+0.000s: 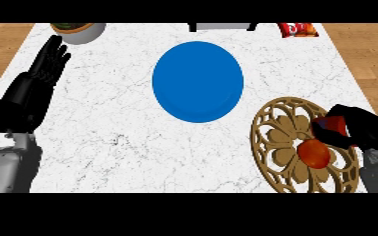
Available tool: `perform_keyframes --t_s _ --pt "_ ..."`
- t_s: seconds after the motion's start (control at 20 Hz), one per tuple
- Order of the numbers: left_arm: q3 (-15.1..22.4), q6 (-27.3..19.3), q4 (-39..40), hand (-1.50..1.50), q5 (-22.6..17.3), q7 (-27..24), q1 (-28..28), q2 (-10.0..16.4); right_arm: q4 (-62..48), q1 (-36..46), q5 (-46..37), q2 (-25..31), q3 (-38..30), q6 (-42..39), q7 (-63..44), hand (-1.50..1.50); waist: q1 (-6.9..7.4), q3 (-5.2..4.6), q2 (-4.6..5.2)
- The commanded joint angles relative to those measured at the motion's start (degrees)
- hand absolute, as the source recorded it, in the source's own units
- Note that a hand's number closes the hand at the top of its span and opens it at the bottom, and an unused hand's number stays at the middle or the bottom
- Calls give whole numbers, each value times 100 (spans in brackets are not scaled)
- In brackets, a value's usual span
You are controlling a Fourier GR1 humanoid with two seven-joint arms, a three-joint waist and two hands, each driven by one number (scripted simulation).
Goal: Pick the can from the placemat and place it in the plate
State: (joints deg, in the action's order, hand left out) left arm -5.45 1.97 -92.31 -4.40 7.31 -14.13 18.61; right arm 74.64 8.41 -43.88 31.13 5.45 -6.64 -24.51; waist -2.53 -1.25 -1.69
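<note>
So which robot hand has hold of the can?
The right robot hand, curled round the red can over the placemat; the left robot hand rests open at the left edge.

White marble counter [118, 130] with grey veins, wooden floor [15, 35] beyond

The counter [111, 130] is veined marble, the plate [198, 81] smooth and matt, the placemat [284, 140] wooden, the can [314, 153] glossy.

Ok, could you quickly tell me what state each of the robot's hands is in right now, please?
Left hand: open, fingers up, holding nothing.
Right hand: curled round the red cylindrical can at the round tan openwork placemat.
</note>
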Motion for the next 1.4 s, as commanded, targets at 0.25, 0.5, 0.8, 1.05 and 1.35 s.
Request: perform_keyframes --t_s 0.25,0.5,0.8,1.05,1.35 --pt "-193 -106 -52 0 65 -71 319 85 1147 -1807 -1127 -1104 -110 1559 -2804 150 -454 58 -21" --pt "-149 -36 -101 0 -14 -24 222 50 2929 -2319 -2277 -1859 801 1846 -3914 150 -227 70 40" --pt "-50 103 -169 0 -117 50 92 16 4534 -2325 -4197 -2540 2155 1755 -4268 150 34 88 76" --pt "106 90 6 0 -37 49 -137 -118 5058 -1564 -5228 -3090 3334 1233 -4857 150 184 103 140" --pt "-43 198 69 0 -109 110 -288 -15 3954 80 -4990 -3106 3744 915 -5898 150 320 117 181"
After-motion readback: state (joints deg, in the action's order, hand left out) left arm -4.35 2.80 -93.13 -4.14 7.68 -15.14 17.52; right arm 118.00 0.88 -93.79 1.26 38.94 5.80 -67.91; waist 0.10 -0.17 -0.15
